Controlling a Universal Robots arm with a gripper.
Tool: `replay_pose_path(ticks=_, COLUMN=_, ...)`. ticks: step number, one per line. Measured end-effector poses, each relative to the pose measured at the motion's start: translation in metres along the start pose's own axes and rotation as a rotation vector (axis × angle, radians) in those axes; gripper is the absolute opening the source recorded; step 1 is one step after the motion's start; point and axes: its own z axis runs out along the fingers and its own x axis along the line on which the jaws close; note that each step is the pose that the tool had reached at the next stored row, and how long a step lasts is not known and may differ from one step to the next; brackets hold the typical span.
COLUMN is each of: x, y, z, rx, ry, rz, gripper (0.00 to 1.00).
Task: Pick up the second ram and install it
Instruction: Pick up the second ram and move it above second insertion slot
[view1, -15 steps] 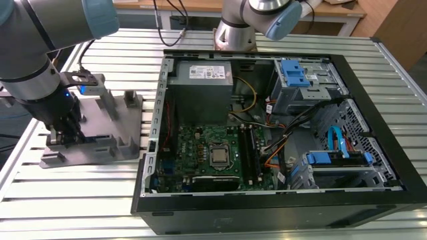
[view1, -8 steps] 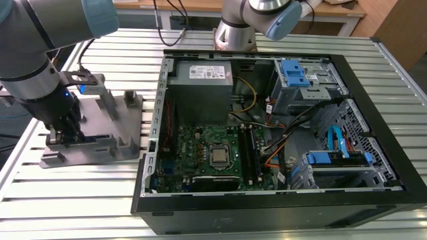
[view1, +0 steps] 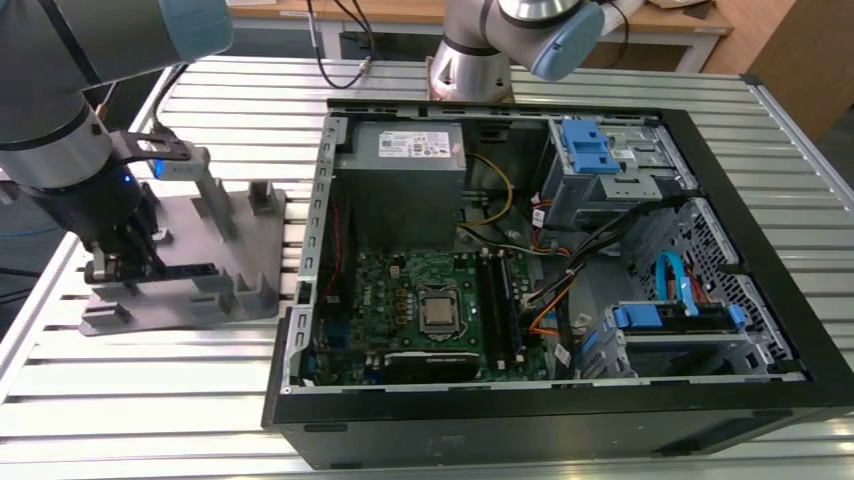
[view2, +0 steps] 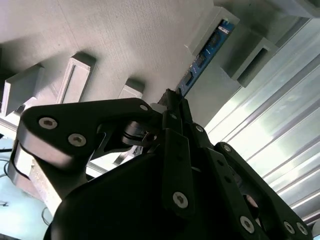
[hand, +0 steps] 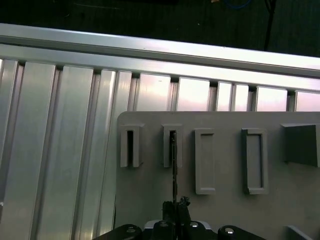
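Ribbed silver aluminium table (view1: 134, 400) at the front. On it lies a black computer case (view1: 534, 425) on its side with the side panel off. Inside is a green motherboard (view1: 400, 290) with a silver processor socket (view1: 438, 312). Long black memory slots (view1: 501, 300) sit just beside the socket, toward the exterior view's right. Blue drive-bay latch (view1: 663, 318) is further to that right.

A grey plastic holder with raised slotted posts (view1: 220, 270) sits on the table at the exterior view's left, just beside the case. A grey-and-blue robot arm (view1: 67, 120) reaches down onto it, and the black jaws are low over the holder's posts.

Second ram is a thin dark-blue circuit strip with black chips (view2: 202, 60). It stands on edge in the holder (view2: 125, 40). In the first wrist view it is a thin dark line (hand: 173, 170), with its far end in a narrow slotted post. Jaws look pressed together on the strip's near part, pinching it. The ram is in the holder, not in the case.

Further back in the case is a grey power supply box (view1: 400, 190). Behind the case stands a silver robot base column (view1: 470, 60), then a wooden table (view1: 400, 15).
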Motion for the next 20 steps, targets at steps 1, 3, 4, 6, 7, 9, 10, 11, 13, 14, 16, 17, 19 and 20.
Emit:
replay_pose_path(ticks=1, x=0.0000, y=0.0001, z=-0.0016, rx=0.0001, ry=-0.0006, rz=0.000, gripper=0.14)
replay_pose_path(ticks=3, x=-0.0001, y=0.0001, z=-0.0045, rx=0.0002, ry=-0.0019, rz=0.000, gripper=0.14)
replay_pose_path(ticks=4, x=-0.0001, y=0.0002, z=-0.0060, rx=0.0002, ry=-0.0025, rz=0.000, gripper=0.14)
replay_pose_path(ticks=6, x=-0.0001, y=0.0003, z=-0.0087, rx=0.0003, ry=-0.0035, rz=0.000, gripper=0.14)
replay_pose_path(ticks=7, x=-0.0002, y=0.0003, z=-0.0101, rx=0.0003, ry=-0.0040, rz=0.000, gripper=0.14)
replay_pose_path(ticks=9, x=-0.0002, y=0.0004, z=-0.0125, rx=0.0005, ry=-0.0047, rz=0.000, gripper=0.14)
replay_pose_path(ticks=10, x=-0.0002, y=0.0005, z=-0.0135, rx=0.0005, ry=-0.0051, rz=0.000, gripper=0.14)
replay_pose_path(ticks=11, x=-0.0002, y=0.0005, z=-0.0145, rx=0.0006, ry=-0.0054, rz=0.000, gripper=0.14)
replay_pose_path(ticks=13, x=-0.0003, y=0.0006, z=-0.0164, rx=0.0006, ry=-0.0057, rz=0.000, gripper=0.14)
replay_pose_path(ticks=14, x=-0.0003, y=0.0006, z=-0.0173, rx=0.0005, ry=-0.0060, rz=0.000, gripper=0.14)
replay_pose_path(ticks=16, x=-0.0003, y=0.0006, z=-0.0186, rx=0.0006, ry=-0.0066, rz=0.000, gripper=0.14)
replay_pose_path(ticks=17, x=-0.0003, y=0.0006, z=-0.0193, rx=0.0007, ry=-0.0068, rz=0.000, gripper=0.14)
replay_pose_path(ticks=19, x=-0.0003, y=0.0007, z=-0.0211, rx=0.0007, ry=-0.0070, rz=0.000, gripper=0.14)
replay_pose_path(ticks=20, x=-0.0003, y=0.0007, z=-0.0223, rx=0.0006, ry=-0.0070, rz=0.000, gripper=0.14)
